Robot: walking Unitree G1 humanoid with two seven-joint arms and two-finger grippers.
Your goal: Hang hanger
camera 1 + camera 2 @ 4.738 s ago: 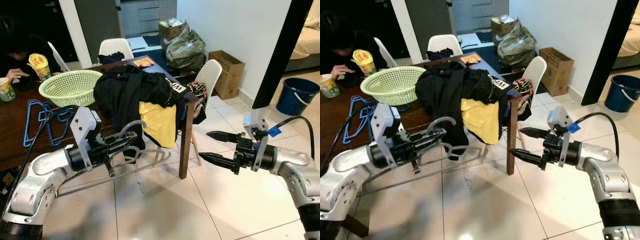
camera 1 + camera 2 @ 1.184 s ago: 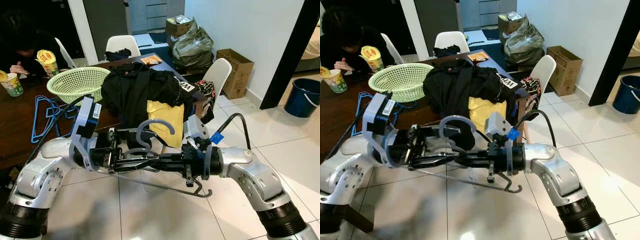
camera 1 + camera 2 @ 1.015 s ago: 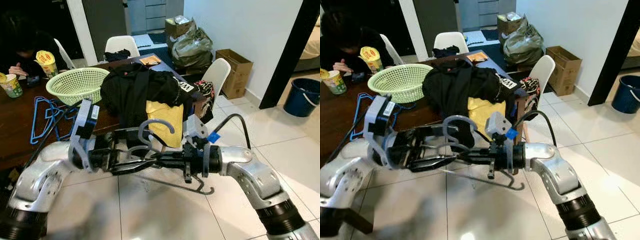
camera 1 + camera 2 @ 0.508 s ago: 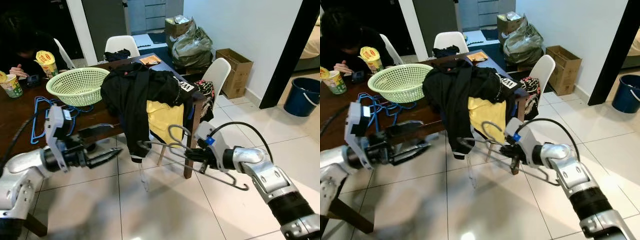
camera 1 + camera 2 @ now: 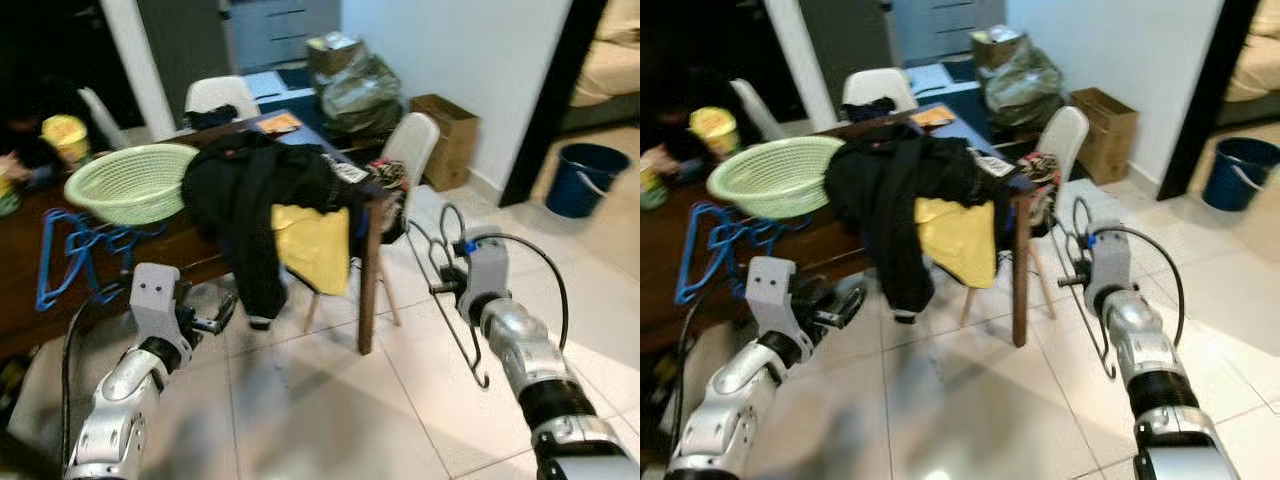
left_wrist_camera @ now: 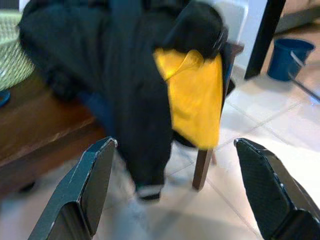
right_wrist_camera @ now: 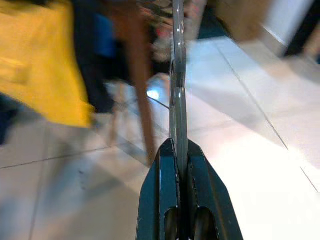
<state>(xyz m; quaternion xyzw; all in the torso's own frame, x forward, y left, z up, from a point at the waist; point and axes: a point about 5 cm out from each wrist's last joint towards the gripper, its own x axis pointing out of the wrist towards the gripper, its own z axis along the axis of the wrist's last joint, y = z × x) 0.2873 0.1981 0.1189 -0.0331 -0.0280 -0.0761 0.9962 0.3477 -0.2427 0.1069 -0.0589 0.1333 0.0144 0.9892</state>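
Beside the dark wooden table (image 5: 30, 255), the right gripper (image 7: 178, 150) pinches a thin grey metal hanger (image 5: 455, 300), the left gripper (image 6: 182, 190) spread wide.

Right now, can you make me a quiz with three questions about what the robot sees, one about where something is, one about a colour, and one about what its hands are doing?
1. Where is the green basket?
A. On the brown table
B. On the floor
C. On a white chair

2. What colour is the cloth hanging under the black clothes?
A. Red
B. Yellow
C. Purple

3. What is the right end effector doing?
A. Open and holding nothing
B. Pinching a cup
C. Shut on the grey hanger

Answers:
1. A: the basket sits on the tabletop beside the clothes pile.
2. B: a yellow cloth hangs off the table edge.
3. C: the right wrist view shows both fingers closed on the hanger's thin bar, while the left end effector is spread wide with nothing between its fingers.
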